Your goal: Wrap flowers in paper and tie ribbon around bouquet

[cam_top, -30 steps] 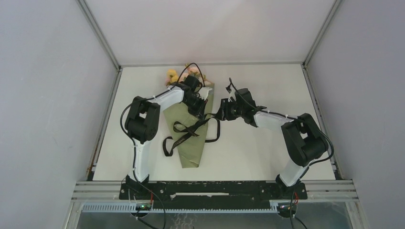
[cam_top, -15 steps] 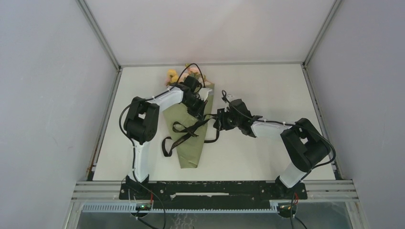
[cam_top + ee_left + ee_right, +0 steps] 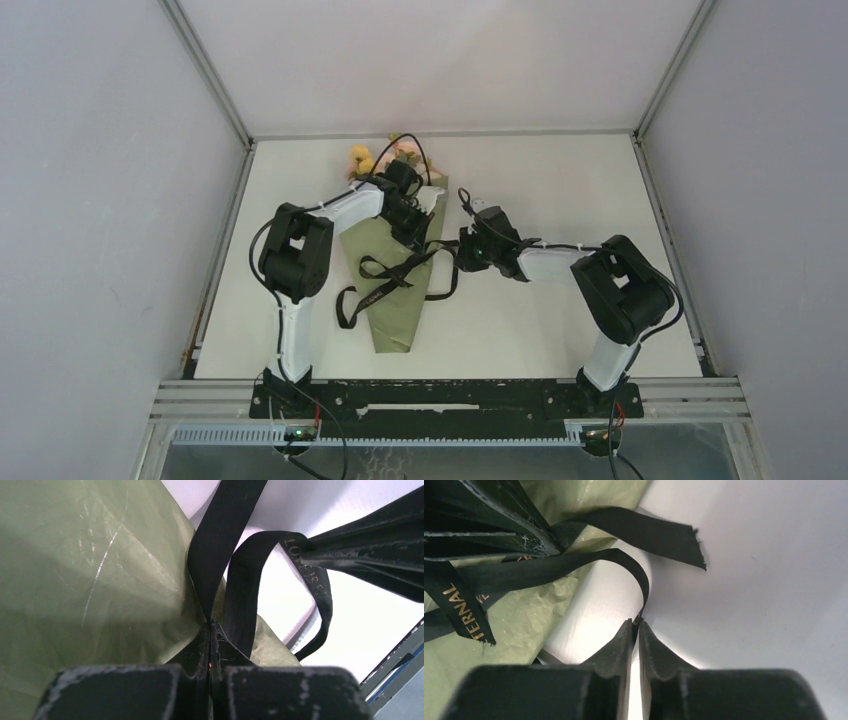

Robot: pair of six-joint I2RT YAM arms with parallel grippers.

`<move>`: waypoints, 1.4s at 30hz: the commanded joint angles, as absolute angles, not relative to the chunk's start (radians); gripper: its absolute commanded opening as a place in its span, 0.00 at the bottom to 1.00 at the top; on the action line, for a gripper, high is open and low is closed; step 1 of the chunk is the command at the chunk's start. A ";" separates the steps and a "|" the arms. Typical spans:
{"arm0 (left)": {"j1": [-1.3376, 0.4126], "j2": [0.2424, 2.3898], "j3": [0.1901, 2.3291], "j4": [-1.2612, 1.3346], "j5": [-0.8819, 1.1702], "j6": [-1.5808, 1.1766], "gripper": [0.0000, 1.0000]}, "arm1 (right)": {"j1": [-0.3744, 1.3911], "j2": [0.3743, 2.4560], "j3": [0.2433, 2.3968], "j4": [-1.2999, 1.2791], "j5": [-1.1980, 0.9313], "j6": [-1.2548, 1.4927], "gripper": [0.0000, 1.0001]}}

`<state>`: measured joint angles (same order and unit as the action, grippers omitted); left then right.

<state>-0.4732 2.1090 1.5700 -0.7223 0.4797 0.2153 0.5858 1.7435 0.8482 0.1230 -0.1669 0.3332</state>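
Right gripper moved down toward table, pinching ribbon lettered "ETERNAL"; left gripper pinching ribbon too

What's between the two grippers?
A loop of black ribbon, pinched by the left gripper and the right gripper, arching past the green paper over bare table; both wrist views show it.

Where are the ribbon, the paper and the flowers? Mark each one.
ribbon [image 3: 220, 530]: left wrist view, on the upright black strand.
paper [image 3: 395, 325]: top external view, on the cone's narrow near end.
flowers [image 3: 359, 156]: top external view, on the yellow bloom.
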 commanded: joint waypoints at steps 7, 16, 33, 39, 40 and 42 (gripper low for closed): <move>-0.475 2.050 1.601 -0.881 0.403 0.434 0.00 | 0.590 1.656 0.906 0.113 -0.146 0.265 0.00; -0.495 2.055 1.608 -0.989 0.498 0.571 0.00 | 0.573 1.697 0.944 0.146 -0.157 0.266 0.00; -0.495 2.069 1.605 -0.975 0.495 0.562 0.00 | 0.584 1.806 1.069 0.024 -0.101 0.265 0.41; -0.495 2.078 1.605 -0.962 0.496 0.554 0.00 | 0.590 1.685 1.002 -0.011 -0.152 0.258 0.38; -0.495 2.079 1.603 -0.960 0.495 0.555 0.00 | 0.591 1.658 0.973 0.032 -0.171 0.262 0.36; -0.495 2.082 1.603 -0.958 0.493 0.555 0.00 | 0.590 1.606 0.916 0.091 -0.215 0.277 0.33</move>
<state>-0.4923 2.1071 1.5730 -0.9730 0.4778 0.5423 0.5816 1.7397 0.9890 -0.0135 -0.1322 0.2752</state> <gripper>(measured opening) 0.004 0.359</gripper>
